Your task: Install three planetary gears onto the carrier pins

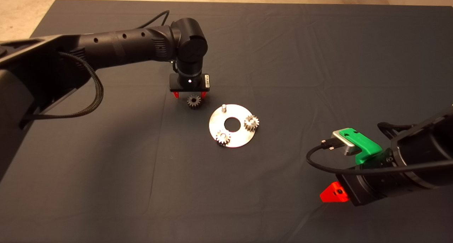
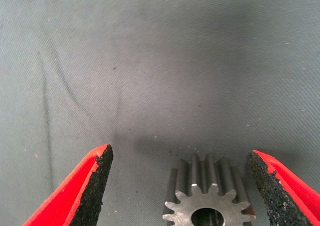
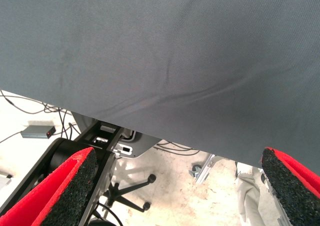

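The jaws of the left gripper (image 1: 189,94) are spread wide and hang low over the last loose planetary gear (image 1: 194,101), which lies flat on the dark worktop (image 1: 106,186) nearer one pad than the other in the left wrist view, so a lopsided pinch could tip or skid it away. Just beyond, two gears (image 1: 223,137) are seated on the disc (image 1: 234,138), and one carrier pin (image 1: 223,107) is left bare. The right gripper (image 1: 334,195) is parked released at the worktop's edge.
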Controlling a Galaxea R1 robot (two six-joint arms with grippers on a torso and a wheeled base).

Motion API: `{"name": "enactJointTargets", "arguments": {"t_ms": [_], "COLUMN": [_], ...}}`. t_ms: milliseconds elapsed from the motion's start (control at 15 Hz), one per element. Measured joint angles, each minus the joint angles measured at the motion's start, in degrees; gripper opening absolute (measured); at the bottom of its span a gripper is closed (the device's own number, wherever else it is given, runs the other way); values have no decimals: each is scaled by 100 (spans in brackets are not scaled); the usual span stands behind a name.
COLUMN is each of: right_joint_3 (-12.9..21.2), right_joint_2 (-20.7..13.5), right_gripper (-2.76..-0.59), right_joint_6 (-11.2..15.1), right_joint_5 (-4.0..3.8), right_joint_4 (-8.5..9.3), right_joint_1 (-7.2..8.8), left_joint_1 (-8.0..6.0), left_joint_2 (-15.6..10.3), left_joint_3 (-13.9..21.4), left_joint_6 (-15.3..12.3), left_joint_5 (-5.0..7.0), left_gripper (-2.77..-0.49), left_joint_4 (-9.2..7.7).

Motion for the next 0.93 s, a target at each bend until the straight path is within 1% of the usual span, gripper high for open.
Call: {"name": "enactJointTargets", "arguments": {"t_ms": [200,333,467,600,933], "right_joint_3": [0,0,0,0,0], "right_joint_2": [0,0,0,0,0], "right_gripper": [-89,-89,-89,-89,-89], "right_joint_6": [0,0,0,0,0], "right_joint_5": [2,2,-1,2,2], "right_joint_4": [0,0,0,0,0], "right_joint_1": [0,0,0,0,-4], "left_joint_1": [1,0,0,0,0], "left_joint_2": [-73,-111,-146,-148,-148], "left_joint_3": [9,34,132,248,371], "left_joint_6": [-141,-223,-347,-419,-499], "left_joint_5": [0,-9,-7,-5,-5], "left_gripper": [-133,-133,-133,-145,-147], "left_joint_4": [-148,-215,-238,-269,-337]}}
